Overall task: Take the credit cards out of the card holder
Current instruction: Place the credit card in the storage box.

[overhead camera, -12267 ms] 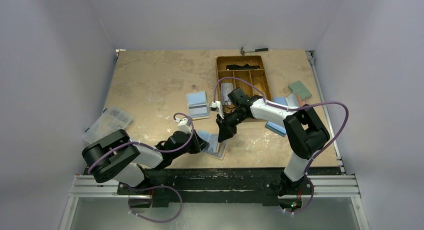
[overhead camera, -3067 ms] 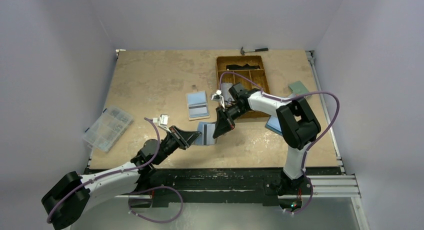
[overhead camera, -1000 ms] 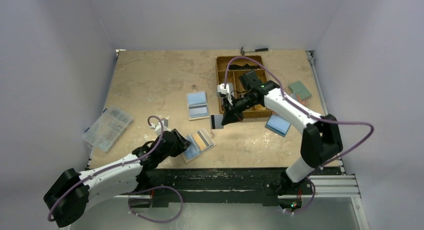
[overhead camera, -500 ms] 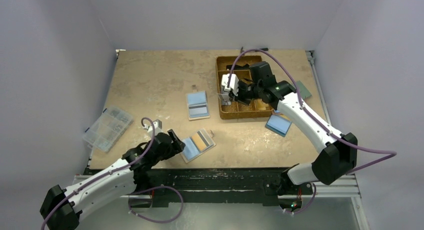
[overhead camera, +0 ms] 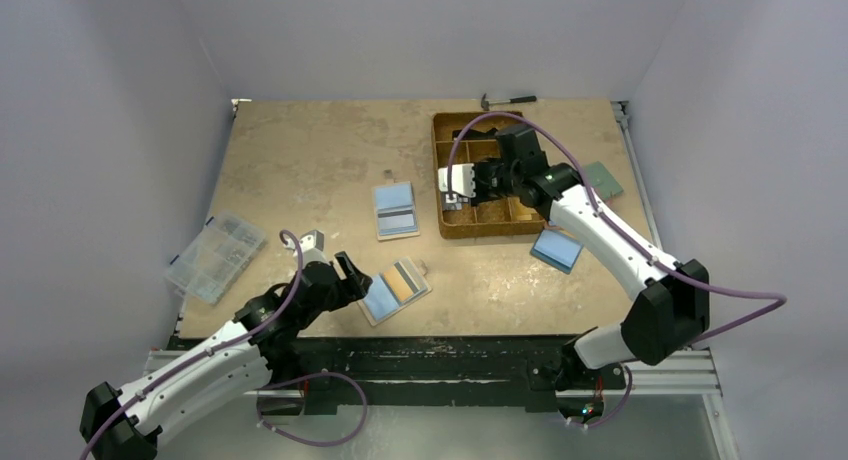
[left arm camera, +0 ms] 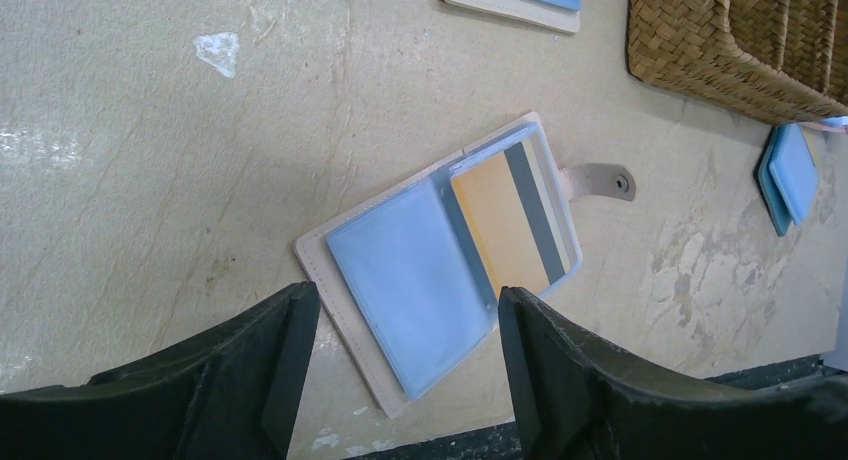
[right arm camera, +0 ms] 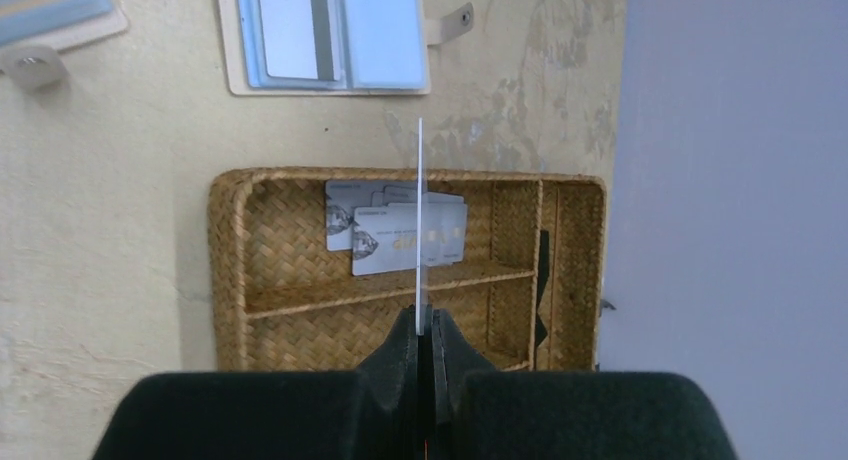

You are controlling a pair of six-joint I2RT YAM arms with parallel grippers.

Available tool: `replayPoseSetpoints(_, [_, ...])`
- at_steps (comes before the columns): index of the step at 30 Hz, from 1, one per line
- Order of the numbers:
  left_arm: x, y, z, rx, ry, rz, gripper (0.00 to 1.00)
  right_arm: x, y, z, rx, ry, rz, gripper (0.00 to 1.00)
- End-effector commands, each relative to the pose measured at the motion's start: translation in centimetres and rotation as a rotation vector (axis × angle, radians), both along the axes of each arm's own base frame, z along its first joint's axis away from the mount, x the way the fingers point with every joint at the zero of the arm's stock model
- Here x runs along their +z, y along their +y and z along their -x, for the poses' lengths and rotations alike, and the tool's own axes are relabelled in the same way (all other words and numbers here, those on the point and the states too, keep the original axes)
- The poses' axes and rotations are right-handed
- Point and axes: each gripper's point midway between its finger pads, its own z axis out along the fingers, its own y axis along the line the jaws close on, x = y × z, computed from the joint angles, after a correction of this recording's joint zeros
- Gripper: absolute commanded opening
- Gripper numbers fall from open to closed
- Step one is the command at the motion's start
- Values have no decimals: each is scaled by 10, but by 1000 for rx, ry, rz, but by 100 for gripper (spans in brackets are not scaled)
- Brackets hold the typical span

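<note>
The tan card holder [overhead camera: 397, 290] [left arm camera: 345, 270] lies open and flat near the table's front edge. Its left half is a light blue sleeve [left arm camera: 405, 280]. An orange credit card with a grey stripe [left arm camera: 510, 225] sits in its right half. My left gripper [overhead camera: 350, 278] [left arm camera: 405, 365] is open, just short of the holder's near edge and touching nothing. My right gripper [overhead camera: 463, 185] [right arm camera: 424, 320] hangs above the woven tray [right arm camera: 230, 280], shut on a white credit card [right arm camera: 419, 215] seen edge-on. Greyish credit cards [right arm camera: 385, 238] lie in the tray.
A second open card holder [overhead camera: 395, 210] [right arm camera: 325, 35] lies left of the tray [overhead camera: 445, 230]. A blue holder [overhead camera: 556, 248] and a green one [overhead camera: 600, 180] lie to the right. A clear organiser box [overhead camera: 215, 255] is at the left edge and a hammer [overhead camera: 505, 100] at the back.
My left gripper has opened and drawn back a little from the holder, which stays flat on the table. My right gripper has carried its card from the table's middle to above the tray.
</note>
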Motion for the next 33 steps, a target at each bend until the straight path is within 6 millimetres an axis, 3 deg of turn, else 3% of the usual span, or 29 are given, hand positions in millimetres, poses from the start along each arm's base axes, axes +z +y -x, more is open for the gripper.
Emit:
replayPoseSetpoints(1, [24, -5, -10, -7, -73, 29, 70, -2, -3, -24, 36, -123, 90, 0])
replayPoseSetpoints(17, [28, -2, -10, 1, -95, 39, 70, -39, -9, -72, 187, -256, 424, 0])
replayPoseSetpoints(24, [28, 0, -10, 7, -97, 30, 70, -49, -2, -87, 211, -270, 449, 0])
replayPoseSetpoints(33, [26, -1, -12, 14, -93, 31, 71, -77, -4, -101, 228, -289, 523, 0])
